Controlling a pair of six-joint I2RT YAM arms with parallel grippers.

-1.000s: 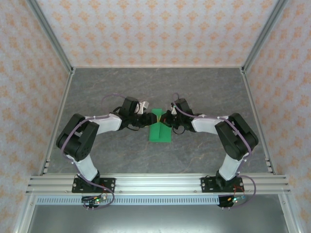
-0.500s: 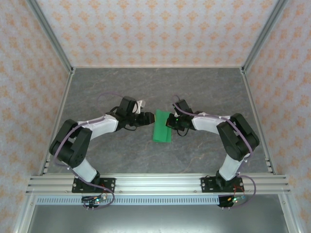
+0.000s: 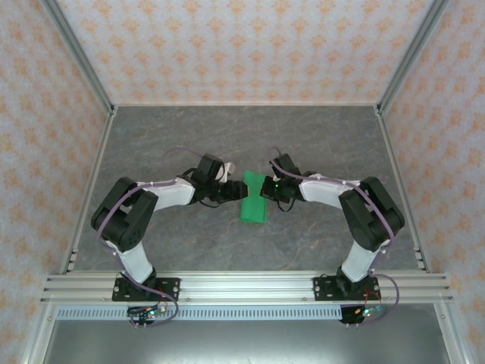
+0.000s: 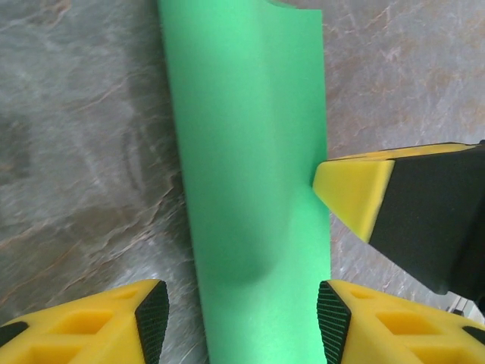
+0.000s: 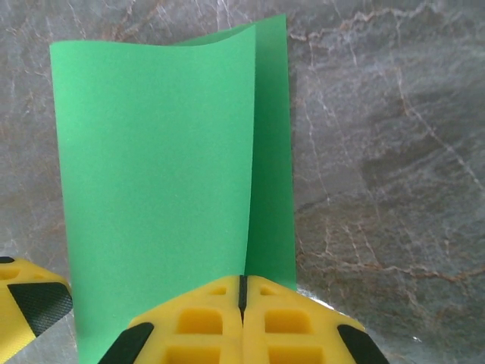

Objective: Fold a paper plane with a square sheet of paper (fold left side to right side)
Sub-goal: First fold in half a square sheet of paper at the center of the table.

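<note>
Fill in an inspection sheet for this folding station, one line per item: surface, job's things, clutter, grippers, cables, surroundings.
Surface: grey marbled table, flat.
Job's things: green paper, folded over in two layers, bulging rather than creased flat; not yet a plane.
Clutter: nothing seen.
Grippers: left gripper open, one finger on each side of the paper; right gripper shut on the paper's open edge.
Cables: purple cables looped along both arms, apart from the paper.
Surroundings: patterned walls on three sides; metal rail at the near edge, carrying the arm bases.
</note>
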